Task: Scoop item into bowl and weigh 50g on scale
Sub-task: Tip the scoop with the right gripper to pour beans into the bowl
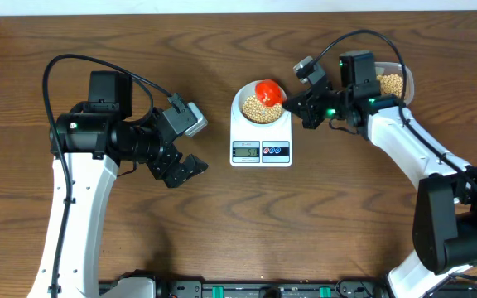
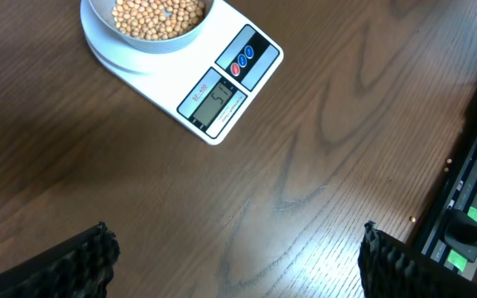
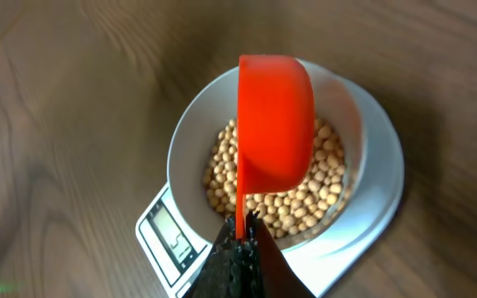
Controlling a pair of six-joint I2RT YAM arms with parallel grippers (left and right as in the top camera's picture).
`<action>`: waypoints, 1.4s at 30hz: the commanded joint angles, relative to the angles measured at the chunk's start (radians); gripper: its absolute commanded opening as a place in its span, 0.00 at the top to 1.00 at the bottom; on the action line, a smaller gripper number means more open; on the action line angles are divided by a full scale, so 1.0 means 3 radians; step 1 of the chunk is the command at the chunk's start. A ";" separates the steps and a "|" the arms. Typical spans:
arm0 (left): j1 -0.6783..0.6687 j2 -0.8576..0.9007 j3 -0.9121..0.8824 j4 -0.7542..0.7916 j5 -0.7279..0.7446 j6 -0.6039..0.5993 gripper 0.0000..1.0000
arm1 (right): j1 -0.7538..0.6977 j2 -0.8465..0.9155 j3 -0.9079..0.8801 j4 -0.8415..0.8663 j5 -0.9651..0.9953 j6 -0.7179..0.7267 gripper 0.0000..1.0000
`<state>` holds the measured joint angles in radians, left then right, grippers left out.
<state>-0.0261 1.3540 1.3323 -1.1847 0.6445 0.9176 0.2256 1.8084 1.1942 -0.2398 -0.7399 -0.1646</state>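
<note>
Item: small round tan-yellow beans [image 1: 262, 110], pea-like, matte, uniform in colour. They lie heaped inside the small round pale blue-white bowl [image 1: 243, 112], filling it to a little below the rim. The bowl sits centred on the round platform of the white rectangular digital scale [image 2: 222, 91], which stands on the dark brown wood-grain bench [image 1: 222, 240] between the two arms. Grey display lit, with the red and blue round buttons beside it; the digits are too blurred to read with confidence.

Right hand [image 3: 238, 248]: clenched on the thin handle of a red-orange plastic scoop [image 3: 276, 116]. The scoop head hangs over the far part of the bowl, its smooth outer side toward the wrist camera, covering part of the beans and the rim. Whether anything is inside it cannot be told.

Left hand [image 1: 185, 170]: released, fingers spread wide, grasping nothing, hovering over bare bench to the left of the scale and apart from it.

Other: a clear rectangular plastic tub [image 1: 408, 79] with more of the same beans sits at the far right, partly hidden behind the right arm.
</note>
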 commanded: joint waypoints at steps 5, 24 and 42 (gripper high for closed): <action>0.0014 -0.0006 -0.0004 -0.0013 -0.0006 0.0043 0.05 | -0.0183 0.0006 -0.0009 0.0100 -0.0739 0.0051 0.99; 0.0014 -0.0006 -0.0004 -0.0013 -0.0008 0.0043 0.05 | -0.0153 0.0013 -0.0011 0.0104 -0.0247 -0.0331 0.99; 0.0014 -0.0006 -0.0004 -0.0011 -0.0006 0.0043 0.05 | 0.0401 0.0017 -0.0011 0.0034 0.1428 -0.1835 0.99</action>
<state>-0.0261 1.3540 1.3323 -1.1851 0.6445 0.9176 0.3214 1.8088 1.1942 -0.2268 -0.4122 -0.6140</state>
